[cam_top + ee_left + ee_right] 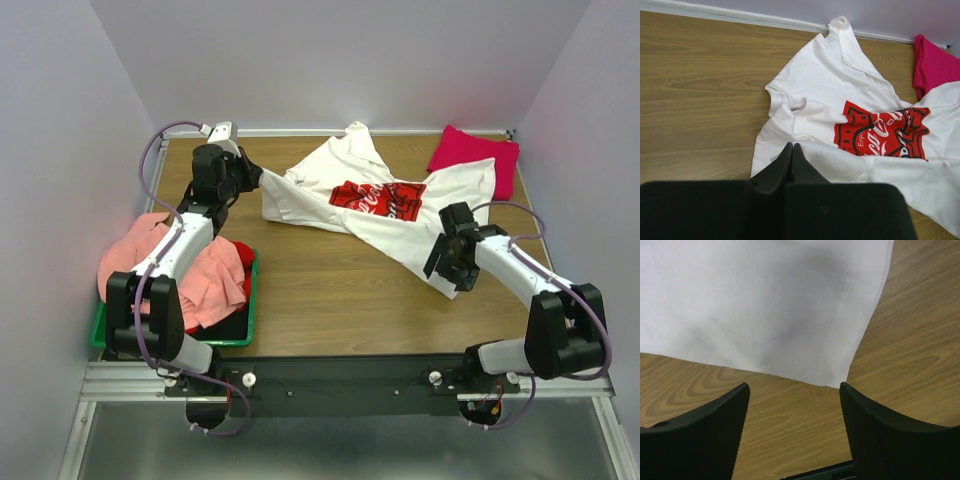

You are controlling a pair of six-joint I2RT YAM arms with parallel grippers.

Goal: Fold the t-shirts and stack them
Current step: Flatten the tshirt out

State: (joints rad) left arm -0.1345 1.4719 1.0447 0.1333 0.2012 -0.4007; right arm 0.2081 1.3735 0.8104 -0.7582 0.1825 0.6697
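The large white t-shirt [370,215] with a red-and-white chest print lies crumpled across the middle of the table. It also shows in the left wrist view [815,85]. My left gripper [252,178] is shut on its left edge, with the cloth gathered at the fingertips [791,146]. My right gripper [447,268] is open and empty, low over the shirt's near corner [790,315]; the corner's hem lies just beyond its fingertips [795,385]. A folded magenta-red t-shirt [475,150] lies at the back right. A salmon-pink t-shirt [195,270] and a red one [243,256] are heaped in the bin.
A green plastic bin [235,340] stands at the table's near left, overflowing with the pink cloth. The back wall edge [740,17] runs just behind the white shirt. Bare wood [330,300] lies between the arms.
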